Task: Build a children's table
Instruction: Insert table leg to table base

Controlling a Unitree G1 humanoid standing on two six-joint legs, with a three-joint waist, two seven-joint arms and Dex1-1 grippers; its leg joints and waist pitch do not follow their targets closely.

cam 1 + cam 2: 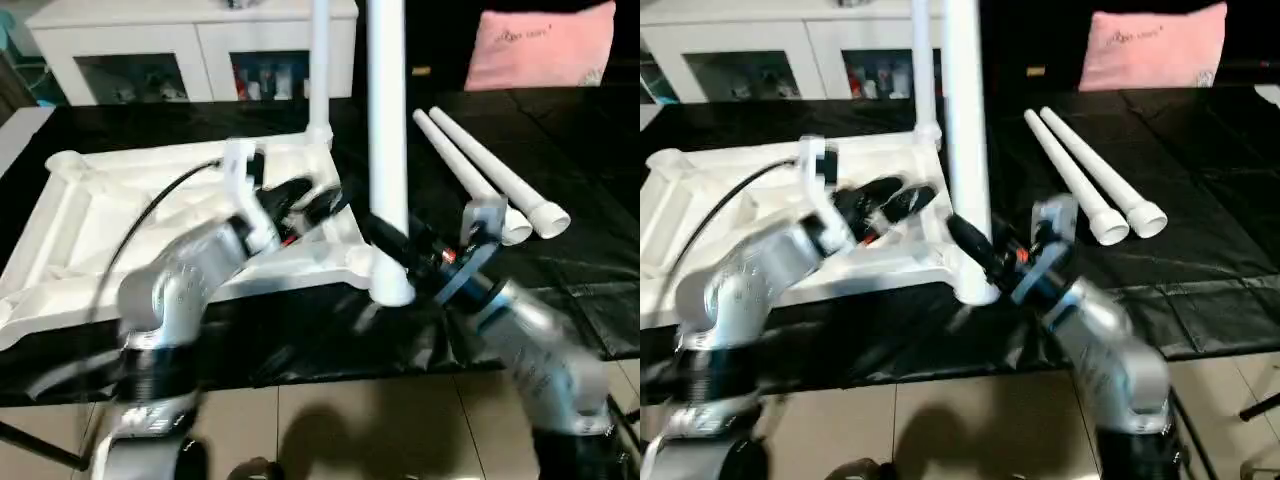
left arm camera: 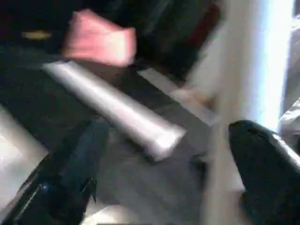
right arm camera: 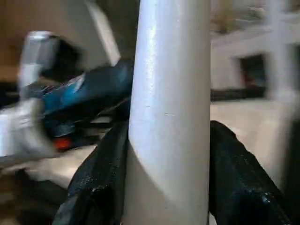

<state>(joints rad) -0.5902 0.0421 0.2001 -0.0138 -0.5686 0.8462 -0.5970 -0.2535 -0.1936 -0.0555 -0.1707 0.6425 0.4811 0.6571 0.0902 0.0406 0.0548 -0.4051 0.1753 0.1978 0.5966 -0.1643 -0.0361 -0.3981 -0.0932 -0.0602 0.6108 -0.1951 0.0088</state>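
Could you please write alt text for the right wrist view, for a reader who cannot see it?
The right gripper is closed around an upright white table leg, one black finger on each side of the tube. Behind the leg, the left gripper is blurred, with the white tabletop beyond.

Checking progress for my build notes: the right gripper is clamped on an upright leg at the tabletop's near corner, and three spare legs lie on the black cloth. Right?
Not quite: two spare legs lie on the black cloth, not three, as the left eye view shows. The right gripper is indeed clamped on the upright leg at the tabletop's near corner.
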